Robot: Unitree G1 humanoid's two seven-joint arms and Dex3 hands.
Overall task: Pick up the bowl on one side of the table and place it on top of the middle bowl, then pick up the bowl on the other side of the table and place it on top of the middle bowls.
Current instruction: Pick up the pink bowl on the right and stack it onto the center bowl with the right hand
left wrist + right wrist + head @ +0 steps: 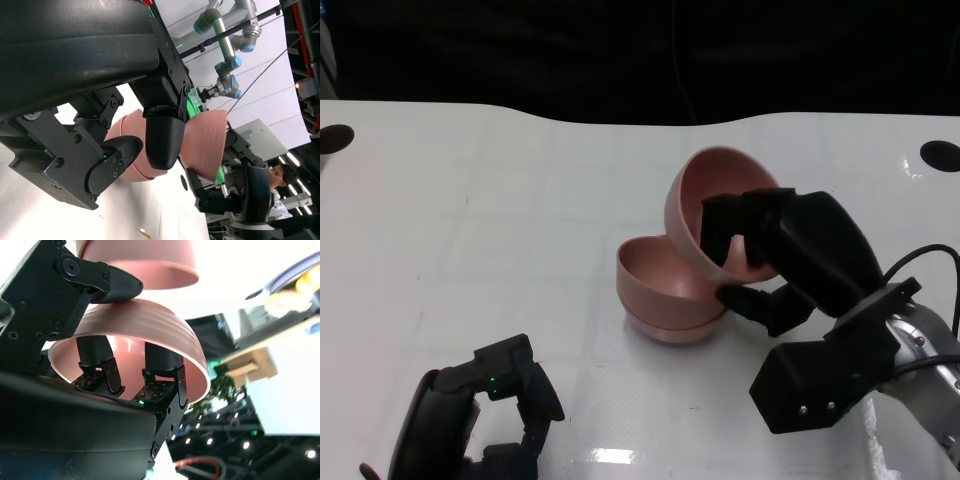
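At the table's middle stands a pink bowl stack, which looks like two nested bowls. My right hand holds another pink bowl tilted on its side, just right of and above the stack, its rim close to the stack's rim. In the right wrist view, fingers reach inside this bowl and the thumb presses its outer wall, with the stack beyond. My left hand hangs low at the front left, fingers closed and holding nothing. Behind them show the stack and the tilted bowl.
The white table has a dark round hole at its far left corner and another at its far right. Its far edge borders a dark background. A person and other robot arms show beyond the table.
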